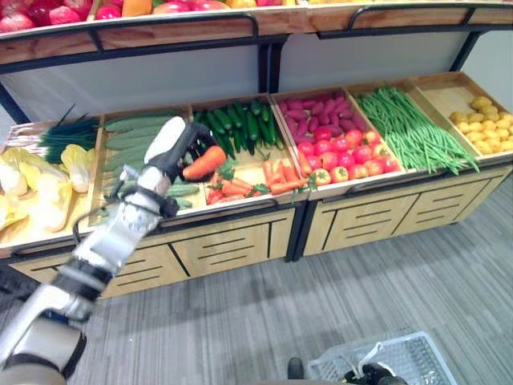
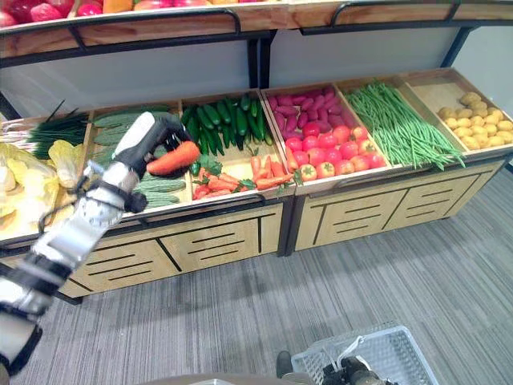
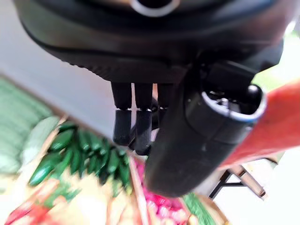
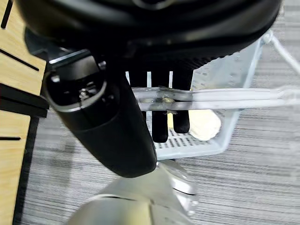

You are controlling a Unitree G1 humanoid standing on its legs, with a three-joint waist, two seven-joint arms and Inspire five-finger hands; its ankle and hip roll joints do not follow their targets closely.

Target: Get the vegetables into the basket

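Note:
My left hand hovers over the wooden produce stand, its fingers and thumb curled round an orange carrot that is lifted clear of the carrot bin. The carrot sticks out past the thumb in the left wrist view. Low at the front, my right hand is closed on the clear handle of a pale blue plastic basket hanging above the grey floor. A pale round item lies inside the basket.
The stand's bins hold scallions, cabbage, cucumbers, purple roots, tomatoes, green beans and yellow produce. An upper shelf overhangs the back. Grey carpet lies between stand and basket.

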